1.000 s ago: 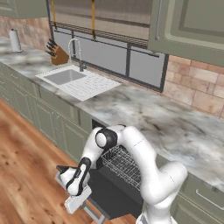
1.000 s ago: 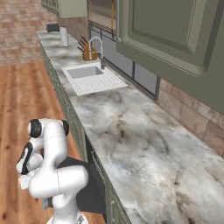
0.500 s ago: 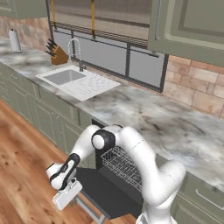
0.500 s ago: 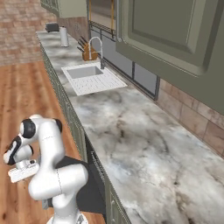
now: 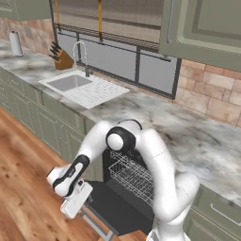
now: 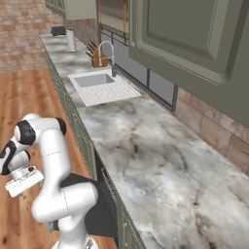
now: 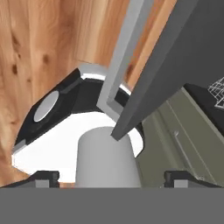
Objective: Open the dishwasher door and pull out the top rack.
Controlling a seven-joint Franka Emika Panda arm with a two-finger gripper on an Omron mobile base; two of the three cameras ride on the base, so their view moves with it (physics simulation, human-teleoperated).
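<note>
The dishwasher door [image 5: 120, 207] hangs fully down, a dark flat panel lying almost level above the wood floor, also seen as a dark slab [image 6: 92, 204] behind the arm. Its silver bar handle [image 7: 127, 52] runs along the door's outer edge [image 7: 183, 57]. My gripper [image 5: 71, 206] hovers just off the door's front left corner, open, fingertips [image 7: 46, 177] wide apart with nothing between them. The hand [image 6: 22, 180] sits low, over the floor. The top rack [image 5: 136, 176], thin pale wire, rests inside the dark opening under the counter; a corner of it [image 7: 217, 94] shows past the door.
Pale green cabinet doors [image 5: 52, 129] flank the dishwasher on the left. A marble counter [image 6: 146, 160] runs above, with a sink [image 5: 70, 84] and faucet, a knife block [image 5: 61, 59] and a paper towel roll [image 5: 15, 43] farther along. Wood floor [image 5: 23, 202] lies open to the left.
The jaws went from shut on the handle to open, letting it go. The hand swung outward and down to the left, and the door stayed nearly level.
</note>
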